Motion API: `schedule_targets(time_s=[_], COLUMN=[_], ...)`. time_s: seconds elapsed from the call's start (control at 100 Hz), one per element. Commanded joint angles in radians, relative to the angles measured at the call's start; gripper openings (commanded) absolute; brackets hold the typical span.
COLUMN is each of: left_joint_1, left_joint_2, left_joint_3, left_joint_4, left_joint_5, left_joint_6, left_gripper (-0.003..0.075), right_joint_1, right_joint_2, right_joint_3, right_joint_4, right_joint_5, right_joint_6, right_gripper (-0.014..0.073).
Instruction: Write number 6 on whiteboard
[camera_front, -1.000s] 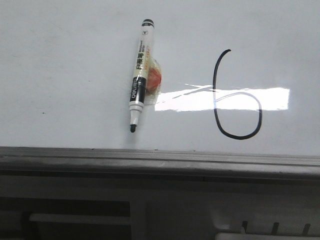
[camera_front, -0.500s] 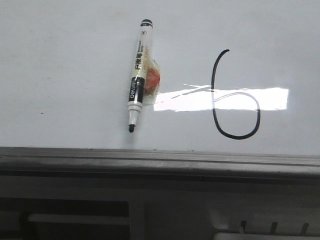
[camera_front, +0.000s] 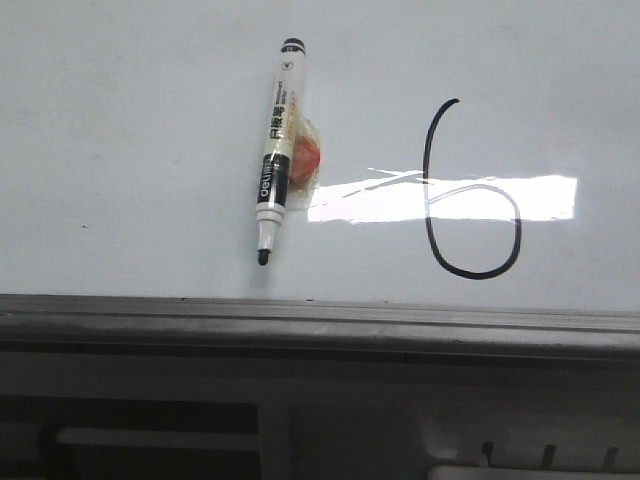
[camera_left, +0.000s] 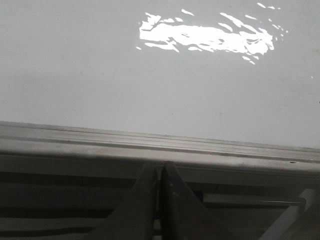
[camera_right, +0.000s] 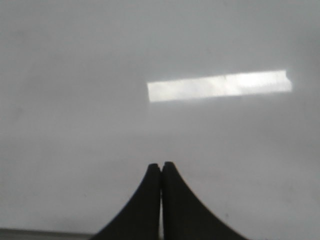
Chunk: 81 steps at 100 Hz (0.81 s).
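Number 6 (camera_front: 470, 190) fully drawn on right part of whiteboard (camera_front: 120, 130), loop closed, glare strip cutting across its middle. Black marker (camera_front: 276, 150) lying uncapped on board left of the digit, tip toward near rim, something orange tucked against its barrel. Left gripper (camera_left: 159, 172) clenched, empty, parked over near rim. Right gripper (camera_right: 160, 172) clenched, empty, above bare board. Writing step looks done; likely nothing left but holding arms clear of the ink.
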Motion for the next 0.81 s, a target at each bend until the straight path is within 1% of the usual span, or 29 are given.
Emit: schedule_targets(time_s=[0.0, 0.09, 0.8], left_joint_1=[0.002, 0.002, 0.002], left_joint_2=[0.008, 0.008, 0.008], left_joint_3=[0.045, 0.045, 0.045], left_joint_4=[0.000, -0.003, -0.004], left_joint_5=[-0.040, -0.040, -0.040], left_joint_6=[-0.012, -0.012, -0.012], left_gripper=[-0.0019, -0.0019, -0.0019], right_joint_1=[-0.010, -0.010, -0.010], right_joint_2=[-0.026, -0.023, -0.023], right_joint_3=[0.024, 0.024, 0.024], right_joint_4=[-0.013, -0.005, -0.005], right_joint_5=[0.057, 0.151, 0.147], right_joint_6=[0.009, 0.009, 0.009], right_gripper=[-0.0064, -0.0064, -0.0064])
